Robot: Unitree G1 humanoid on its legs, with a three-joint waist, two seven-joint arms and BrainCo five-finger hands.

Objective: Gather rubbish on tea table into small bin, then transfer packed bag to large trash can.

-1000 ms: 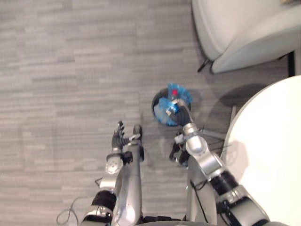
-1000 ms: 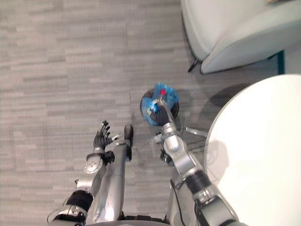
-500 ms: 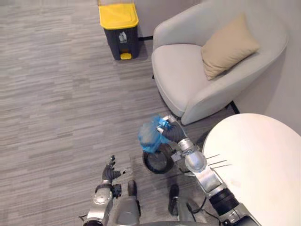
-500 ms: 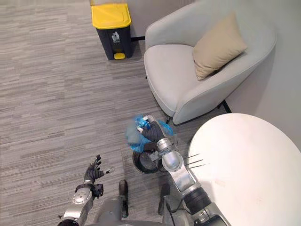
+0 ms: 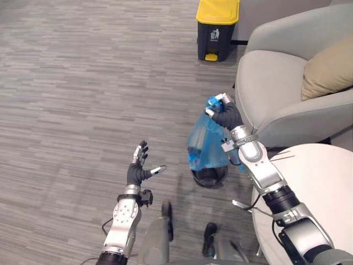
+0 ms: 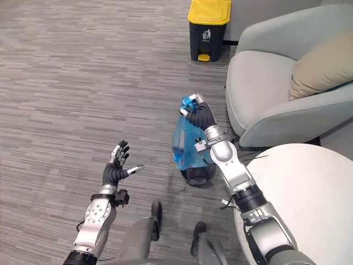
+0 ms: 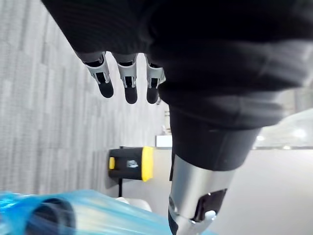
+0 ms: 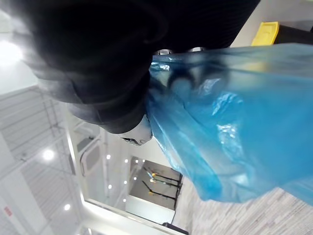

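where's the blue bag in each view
Left eye view: bag hangs centre-right from the right hand.
Right eye view: at centre, under that hand.
Left wrist view: blue sheet near the yellow-lidded bin.
Right wrist view: spilling from the hand.
Shared landmark: the yellow-lidded bin.

lounge: armchair [image 5: 276, 94], tea table [image 5: 314, 187]

The grey plank floor [image 5: 71, 83] carries a pale armchair [image 5: 270, 88], a yellow-lidded trash can [image 5: 218, 22] beside its far side, and a small black bin [image 5: 211, 176] near its front.
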